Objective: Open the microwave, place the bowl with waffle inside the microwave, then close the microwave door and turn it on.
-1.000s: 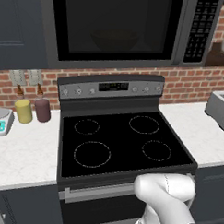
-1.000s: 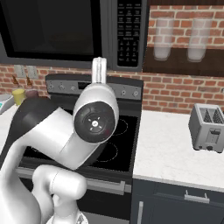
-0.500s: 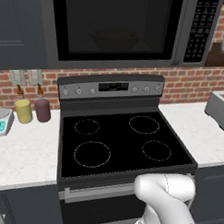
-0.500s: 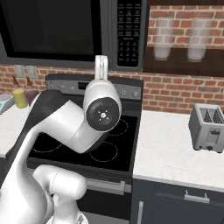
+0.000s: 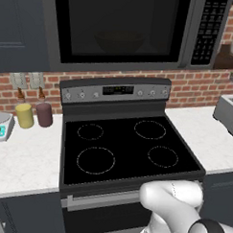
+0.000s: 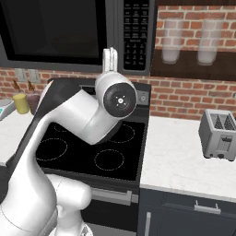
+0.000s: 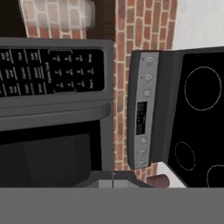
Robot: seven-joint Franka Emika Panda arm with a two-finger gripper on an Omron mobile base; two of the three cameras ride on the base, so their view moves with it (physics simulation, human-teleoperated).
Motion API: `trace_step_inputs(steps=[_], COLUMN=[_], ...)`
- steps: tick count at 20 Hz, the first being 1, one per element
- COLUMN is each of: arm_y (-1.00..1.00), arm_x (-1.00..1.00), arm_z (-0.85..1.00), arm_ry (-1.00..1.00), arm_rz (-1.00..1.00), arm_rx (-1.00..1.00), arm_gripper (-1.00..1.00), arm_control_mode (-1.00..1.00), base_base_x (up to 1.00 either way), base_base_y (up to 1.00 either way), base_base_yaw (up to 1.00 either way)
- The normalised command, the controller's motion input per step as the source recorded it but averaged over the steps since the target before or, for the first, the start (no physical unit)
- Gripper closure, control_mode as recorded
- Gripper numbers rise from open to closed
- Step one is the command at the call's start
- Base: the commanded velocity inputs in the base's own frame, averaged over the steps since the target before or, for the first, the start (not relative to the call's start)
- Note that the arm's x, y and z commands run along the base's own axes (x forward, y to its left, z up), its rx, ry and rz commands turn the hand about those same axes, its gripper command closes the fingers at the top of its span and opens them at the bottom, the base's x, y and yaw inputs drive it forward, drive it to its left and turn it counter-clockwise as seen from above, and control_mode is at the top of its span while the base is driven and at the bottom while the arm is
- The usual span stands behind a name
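Dark grey microwave door (image 5: 122, 30) shut, brown bowl (image 5: 119, 41) dim inside; gripper (image 6: 109, 54) clenched, empty; press black keypad strip (image 6: 135, 34) squarely, gently.

bowl (image 5: 120, 41) dim behind glass, waffle unseen

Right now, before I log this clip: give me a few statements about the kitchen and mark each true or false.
1. The microwave door is shut. True.
2. A bowl shows dimly behind the glass. True.
3. The toaster stands left of the stove. False: it stands on the counter to the right.
4. The claw is raised near the keypad. True.
5. A pot sits on a burner. False: nothing stands on the burners.
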Motion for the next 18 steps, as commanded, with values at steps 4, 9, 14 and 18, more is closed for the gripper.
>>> trace_step_inputs(steps=[4, 9, 14, 18], arm_y=[0.00, 0.00, 0.00, 0.00], arm_x=[0.44, 0.47, 0.44, 0.47], arm_z=[0.00, 0.00, 0.00, 0.00], arm_ry=[0.00, 0.00, 0.00, 0.00], arm_rz=[0.03, 0.01, 0.00, 0.00], arm_rx=[0.00, 0.00, 0.00, 0.00], arm_gripper=[1.00, 1.00, 1.00, 1.00], arm_control_mode=[-1.00, -1.00, -1.00, -1.00], base_base_x=[0.00, 0.00, 0.00, 0.00], base_base_y=[0.00, 0.00, 0.00, 0.00], base_base_yaw=[0.00, 0.00, 0.00, 0.00])
